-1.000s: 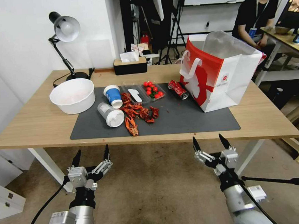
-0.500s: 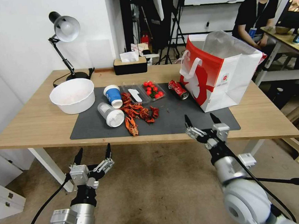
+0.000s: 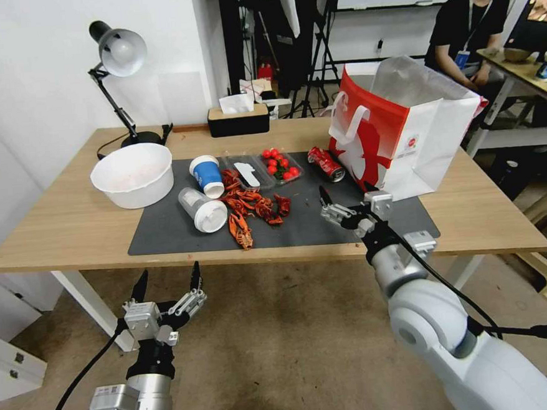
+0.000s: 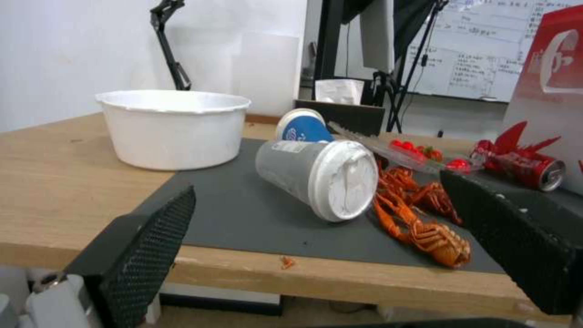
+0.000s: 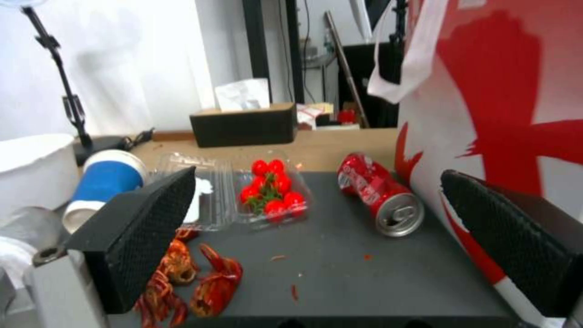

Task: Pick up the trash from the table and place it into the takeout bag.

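Right pincer [image 3: 347, 198], spread wide and empty, hovers over the desk's [image 3: 69, 225] near edge, facing the red can [image 3: 325, 164] lying beside the takeout bag [image 3: 406, 139]. Left pincer [image 3: 168, 283], also wide, hangs in front of the desk, above desk level.

You see a light-wood tabletop [image 3: 69, 225] with a dark grey mat [image 3: 325, 223] on it. The round paper bowl [image 3: 133, 175] looks white. The paper cup [image 3: 208, 174] has a blue body and a white rim. The clear plastic cup [image 3: 202, 210] has a white lid. The drink can [image 3: 326, 164] is red with a silver end. The boxy paper takeout bag [image 3: 400, 140] is red and white, with a small red logo. Orange-red crayfish shells [image 3: 252, 208] lie on the mat.
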Controlling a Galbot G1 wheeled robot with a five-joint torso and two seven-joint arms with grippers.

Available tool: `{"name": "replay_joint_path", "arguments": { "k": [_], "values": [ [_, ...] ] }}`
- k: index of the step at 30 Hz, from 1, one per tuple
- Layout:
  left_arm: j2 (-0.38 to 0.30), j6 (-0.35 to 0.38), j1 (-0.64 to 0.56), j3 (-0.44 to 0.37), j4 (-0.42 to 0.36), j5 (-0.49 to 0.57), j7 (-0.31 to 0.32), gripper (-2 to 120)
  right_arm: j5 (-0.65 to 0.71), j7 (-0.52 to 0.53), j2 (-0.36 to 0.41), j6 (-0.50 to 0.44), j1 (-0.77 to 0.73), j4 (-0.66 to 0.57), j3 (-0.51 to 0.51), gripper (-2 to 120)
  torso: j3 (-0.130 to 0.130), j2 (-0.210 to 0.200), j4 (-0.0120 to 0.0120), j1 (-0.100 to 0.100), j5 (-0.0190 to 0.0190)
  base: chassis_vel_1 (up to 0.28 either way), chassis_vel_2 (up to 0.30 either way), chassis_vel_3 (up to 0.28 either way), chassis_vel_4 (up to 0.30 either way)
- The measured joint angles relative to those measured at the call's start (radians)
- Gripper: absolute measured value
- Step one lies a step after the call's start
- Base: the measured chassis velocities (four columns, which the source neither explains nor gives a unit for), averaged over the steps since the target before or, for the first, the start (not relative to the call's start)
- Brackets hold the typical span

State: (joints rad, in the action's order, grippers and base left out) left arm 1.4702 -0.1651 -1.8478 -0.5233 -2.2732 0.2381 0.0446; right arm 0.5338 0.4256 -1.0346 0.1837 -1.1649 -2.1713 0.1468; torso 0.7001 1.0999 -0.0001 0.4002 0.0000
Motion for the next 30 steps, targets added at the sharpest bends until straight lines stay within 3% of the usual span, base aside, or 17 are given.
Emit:
{"name": "replay_joint_path", "arguments": {
  "k": [10,16,30],
  "values": [
    [-0.011,0.012,0.009,-0.007,0.009,0.012,-0.004,100,0.113,0.07,-0.013,0.11,0.232,0.122,-0.113,100,0.0,0.0,0.0,0.0,0.0,0.0,0.0,0.0,0.0],
    [-0.021,0.018,0.011,-0.015,0.011,0.02,0.0,100,0.198,0.138,-0.025,0.235,0.428,0.207,-0.2,100,0.0,0.0,0.0001,0.0,0.0001,0.0,0.0,0.0,0.0],
    [-0.022,0.018,0.012,-0.021,0.013,0.026,0.0,100,0.308,0.218,-0.053,0.36,0.599,0.344,-0.253,100,0.0,0.0,0.0,0.0,0.0001,0.0,0.0,0.0,0.0]
  ]
}}
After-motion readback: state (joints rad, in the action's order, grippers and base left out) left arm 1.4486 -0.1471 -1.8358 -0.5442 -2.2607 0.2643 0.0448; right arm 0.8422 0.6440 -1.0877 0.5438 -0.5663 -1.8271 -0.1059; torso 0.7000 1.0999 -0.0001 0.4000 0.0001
